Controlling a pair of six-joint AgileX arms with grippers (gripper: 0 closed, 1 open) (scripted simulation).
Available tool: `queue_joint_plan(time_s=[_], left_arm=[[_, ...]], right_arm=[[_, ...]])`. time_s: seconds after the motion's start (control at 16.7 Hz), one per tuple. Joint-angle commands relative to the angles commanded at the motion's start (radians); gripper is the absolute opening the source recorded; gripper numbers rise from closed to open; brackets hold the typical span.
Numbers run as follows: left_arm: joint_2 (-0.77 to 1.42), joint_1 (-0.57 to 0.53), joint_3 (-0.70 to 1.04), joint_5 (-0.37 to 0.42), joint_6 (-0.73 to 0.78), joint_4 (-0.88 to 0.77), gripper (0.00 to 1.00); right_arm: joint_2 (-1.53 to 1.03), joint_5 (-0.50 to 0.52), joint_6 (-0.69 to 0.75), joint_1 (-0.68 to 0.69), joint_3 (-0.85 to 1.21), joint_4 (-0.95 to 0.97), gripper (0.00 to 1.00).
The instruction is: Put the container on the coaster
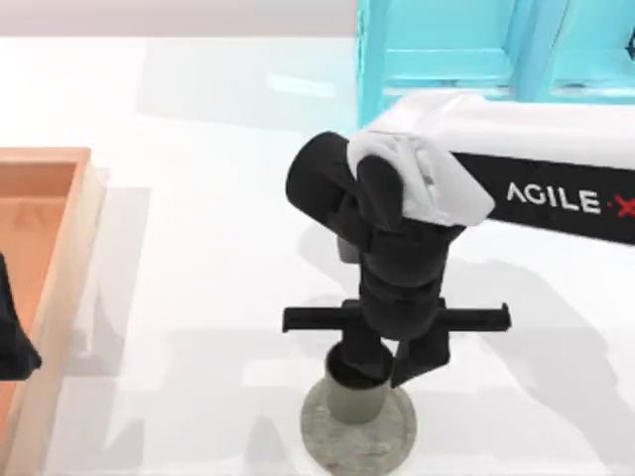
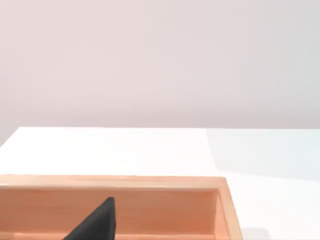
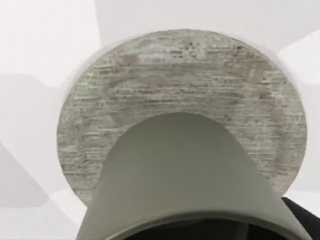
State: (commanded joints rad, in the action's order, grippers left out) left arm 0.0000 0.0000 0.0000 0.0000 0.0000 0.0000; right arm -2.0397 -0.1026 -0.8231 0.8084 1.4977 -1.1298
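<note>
Right now the right gripper (image 1: 389, 369) hangs over the near middle of the table, pointing straight down, with one finger reaching inside the container (image 1: 357, 395) and the other down its outer wall, so the jaws appear to pinch the rim on the side nearest the arm; this grip leaves the base free to meet a flat surface. The container stands upright over the coaster (image 1: 322, 436), towards its back in the top view, with grey stone showing in front and at the sides but not behind it. In the right wrist view the container's wall (image 3: 185, 165) rises in front of the coaster (image 3: 180, 70), whose speckled disc shows beyond it at the far side and the sides, but not at the near side, where the cup covers its edge. Whether its base already rests on the disc or sits a little above it I cannot tell. My judgement is that the task is near its end: what remains is to confirm contact, release the rim and lift away without tipping the cup. The left gripper (image 1: 12, 332) is parked at the table's left, over the wooden tray (image 1: 74, 228); I cannot tell how its fingers stand.
</note>
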Motion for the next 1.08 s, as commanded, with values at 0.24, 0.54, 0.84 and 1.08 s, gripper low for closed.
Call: queue_joint_plan(time_s=[0.24, 0.54, 0.84, 1.08], left_arm=[[0.0, 0.0, 0.0, 0.0, 0.0, 0.0, 1.0], [0.0, 0.0, 0.0, 0.0, 0.0, 0.0, 1.0], [0.0, 0.0, 0.0, 0.0, 0.0, 0.0, 1.0], [0.0, 0.0, 0.0, 0.0, 0.0, 0.0, 1.0]], right_arm=[[-0.024, -0.002, -0.009, 0.013, -0.043, 0.035, 0.0], [-0.024, -0.002, -0.009, 0.013, -0.043, 0.035, 0.23], [-0.024, -0.002, -0.009, 0.013, -0.043, 0.035, 0.6], [-0.024, -0.002, -0.009, 0.013, -0.043, 0.035, 0.9]])
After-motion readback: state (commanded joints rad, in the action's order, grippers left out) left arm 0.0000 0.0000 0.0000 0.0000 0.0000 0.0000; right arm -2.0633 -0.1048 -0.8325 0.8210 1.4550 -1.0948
